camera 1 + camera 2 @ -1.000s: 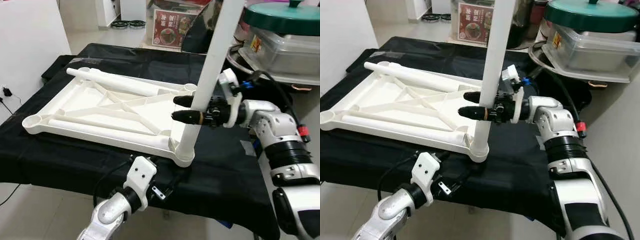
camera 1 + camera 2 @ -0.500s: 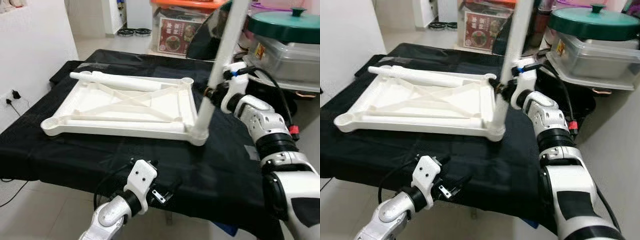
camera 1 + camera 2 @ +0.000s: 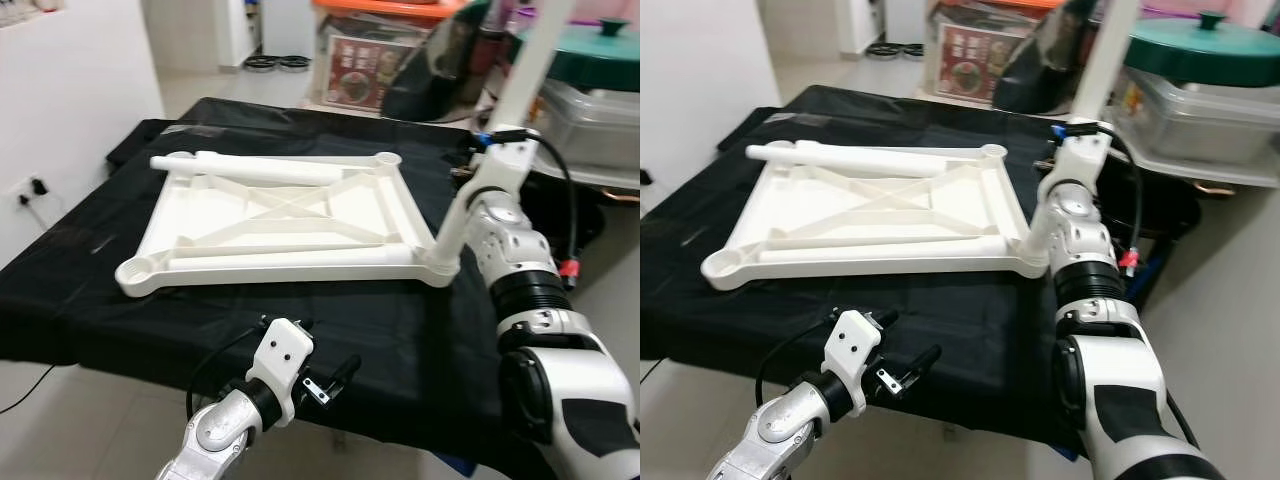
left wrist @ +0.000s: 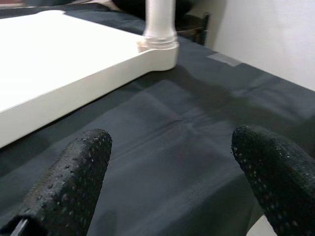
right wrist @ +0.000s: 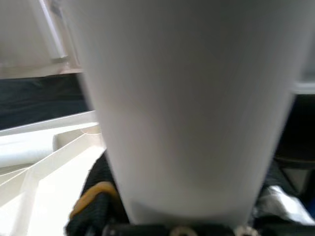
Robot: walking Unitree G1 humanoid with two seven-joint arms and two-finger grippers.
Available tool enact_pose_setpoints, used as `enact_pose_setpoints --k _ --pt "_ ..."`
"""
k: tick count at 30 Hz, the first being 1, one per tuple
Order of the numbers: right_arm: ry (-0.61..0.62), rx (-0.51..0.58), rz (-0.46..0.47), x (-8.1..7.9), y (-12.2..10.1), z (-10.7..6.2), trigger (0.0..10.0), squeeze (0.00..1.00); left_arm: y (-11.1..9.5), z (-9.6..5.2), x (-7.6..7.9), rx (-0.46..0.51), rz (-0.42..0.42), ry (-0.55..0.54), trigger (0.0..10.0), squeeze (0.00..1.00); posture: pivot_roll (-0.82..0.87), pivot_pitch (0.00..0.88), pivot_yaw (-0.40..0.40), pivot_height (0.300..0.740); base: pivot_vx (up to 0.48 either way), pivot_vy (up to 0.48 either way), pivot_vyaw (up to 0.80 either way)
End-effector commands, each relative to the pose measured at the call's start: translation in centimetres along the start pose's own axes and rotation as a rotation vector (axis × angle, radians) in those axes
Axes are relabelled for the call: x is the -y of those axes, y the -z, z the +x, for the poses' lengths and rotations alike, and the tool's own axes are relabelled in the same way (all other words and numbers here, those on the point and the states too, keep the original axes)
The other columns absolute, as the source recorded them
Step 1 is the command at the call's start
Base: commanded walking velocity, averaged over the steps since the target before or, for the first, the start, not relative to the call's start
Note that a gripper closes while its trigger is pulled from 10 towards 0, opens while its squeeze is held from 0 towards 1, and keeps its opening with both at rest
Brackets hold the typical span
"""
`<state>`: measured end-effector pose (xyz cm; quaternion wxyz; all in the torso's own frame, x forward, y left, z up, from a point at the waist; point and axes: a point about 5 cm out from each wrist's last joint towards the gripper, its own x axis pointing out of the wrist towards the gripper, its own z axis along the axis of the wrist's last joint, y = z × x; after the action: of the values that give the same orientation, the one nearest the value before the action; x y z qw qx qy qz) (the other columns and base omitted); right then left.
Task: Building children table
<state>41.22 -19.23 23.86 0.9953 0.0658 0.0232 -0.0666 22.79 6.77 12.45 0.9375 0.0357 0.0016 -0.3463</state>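
1. One white plastic tabletop [image 3: 280, 215], lying underside up on a black cloth [image 3: 430, 330] that covers the work surface; ribs cross in an X on its underside, with round sockets at the corners.
2. One white table leg [image 3: 455, 215], seated in the near corner socket on the robot's right, standing up and leaning away toward the right; its upper part runs out of the top of the head views.
3. Two further white legs, loose: one [image 3: 250, 165] lying along the far edge of the tabletop, one [image 3: 270, 258] lying along the near edge inside the frame.
4. Right gripper [image 5: 162, 216], at the standing leg, high above the socket; the wrist view has the leg's white tube pressed close between black finger parts, but whether the fingers clamp it cannot be told.
5. Left gripper [image 4: 172, 172], low in front of the near table edge, over the black cloth; its two black fingers [image 4: 74, 182] stand wide apart with nothing between them.
6. Background: a clear storage box with a green lid [image 3: 590, 50] at far right; a red printed carton [image 3: 350, 80] beyond the table.
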Motion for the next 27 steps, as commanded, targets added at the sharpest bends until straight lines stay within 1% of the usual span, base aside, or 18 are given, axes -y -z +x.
enact_pose_setpoints --k 1,2,3,4,6,7,8,9,10,12,13,14,15,17,18,19,20,27 --pt "-0.172 -0.100 0.040 -1.8 1.9 -0.1 10.0 1.00 0.3 -0.1 0.0 -0.015 0.001 -0.001 10.0 0.00 0.13 0.052 -0.074 0.740 0.000 0.000 0.00" --pt "-0.172 -0.100 0.040 -1.8 1.9 -0.1 10.0 1.00 0.3 -0.1 0.0 -0.015 0.001 -0.001 10.0 0.00 0.13 0.052 -0.074 0.740 0.000 0.000 0.00" --pt "-0.262 -0.115 0.065 -2.4 1.8 -0.2 10.0 1.00 0.3 0.0 0.0 -0.014 0.001 -0.002 10.0 0.00 0.13 0.053 -0.076 0.740 0.000 0.000 0.00" --pt "-0.262 -0.115 0.065 -2.4 1.8 -0.2 10.0 1.00 0.3 0.0 0.0 -0.014 0.001 -0.002 10.0 0.00 0.13 0.053 -0.076 0.740 0.000 0.000 0.00" --pt "-0.570 -0.141 0.066 -3.7 1.3 -1.0 10.0 1.00 0.3 0.0 0.0 -0.014 -0.001 -0.004 10.0 0.00 0.13 0.051 -0.077 0.740 0.000 0.000 0.00" --pt "-0.570 -0.141 0.066 -3.7 1.3 -1.0 10.0 1.00 0.3 0.0 0.0 -0.014 -0.001 -0.004 10.0 0.00 0.13 0.051 -0.077 0.740 0.000 0.000 0.00" --pt "-0.734 -0.158 0.034 -3.7 1.1 -1.7 10.0 1.00 0.3 0.0 0.0 -0.013 -0.001 -0.004 10.0 0.00 0.13 0.053 -0.075 0.740 0.000 0.000 0.00" --pt "-0.734 -0.158 0.034 -3.7 1.1 -1.7 10.0 1.00 0.3 0.0 0.0 -0.013 -0.001 -0.004 10.0 0.00 0.13 0.053 -0.075 0.740 0.000 0.000 0.00" --pt "-0.872 -0.139 -0.013 -3.2 0.6 -2.5 10.0 1.00 0.3 0.0 0.0 -0.014 -0.002 -0.005 10.0 0.00 0.13 0.053 -0.075 0.740 0.000 0.000 0.00" --pt "-1.034 -0.090 -0.059 -2.2 -0.1 -3.6 10.0 1.00 0.3 0.0 0.0 -0.015 -0.001 -0.006 10.0 0.00 0.13 0.052 -0.075 0.740 0.000 0.000 0.00" --pt "-1.136 -0.058 -0.053 -1.5 -0.7 -4.4 10.0 0.90 0.3 0.0 0.0 -0.015 -0.001 -0.006 10.0 0.00 0.13 0.052 -0.074 0.740 0.000 0.000 0.00" --pt "-1.205 -0.041 -0.044 -1.1 -1.0 -5.0 10.0 0.90 0.3 0.0 0.0 -0.014 -0.001 -0.006 10.0 0.00 0.13 0.052 -0.074 0.740 0.000 0.000 0.00" --pt "-1.248 -0.032 -0.039 -0.9 -1.2 -5.4 10.0 0.53 0.3 0.0 0.0 -0.014 0.000 -0.006 10.0 0.00 0.13 0.052 -0.074 0.740 0.000 0.000 0.00" --pt "-1.279 -0.033 -0.027 -0.7 -1.3 -5.7 10.0 0.50 0.3 0.0 0.0 -0.014 0.000 -0.007 10.0 0.00 0.13 0.053 -0.073 0.740 0.000 0.000 0.00" --pt "-1.321 -0.041 -0.007 -0.4 -1.5 -6.2 10.0 0.02 0.3 0.0 0.0 -0.014 -0.001 -0.007 10.0 0.00 0.13 0.053 -0.073 0.740 0.000 0.000 0.00" --pt "-1.366 -0.050 0.007 -0.2 -1.7 -6.6 8.5 0.00 0.4 0.0 0.0 -0.015 -0.002 -0.007 10.0 0.00 0.13 0.053 -0.073 0.740 0.000 0.000 0.00" --pt "-1.401 -0.058 -0.001 0.0 -1.6 -6.8 10.0 0.00 0.4 -0.1 0.0 -0.015 -0.002 -0.007 10.0 0.00 0.13 0.054 -0.072 0.740 0.000 0.000 0.00" --pt "-1.473 -0.092 -0.030 -0.3 -1.2 -7.3 10.0 0.00 0.4 -0.1 -0.1 -0.018 -0.001 -0.005 10.0 0.00 0.13 0.052 -0.072 0.740 0.000 0.000 0.00"
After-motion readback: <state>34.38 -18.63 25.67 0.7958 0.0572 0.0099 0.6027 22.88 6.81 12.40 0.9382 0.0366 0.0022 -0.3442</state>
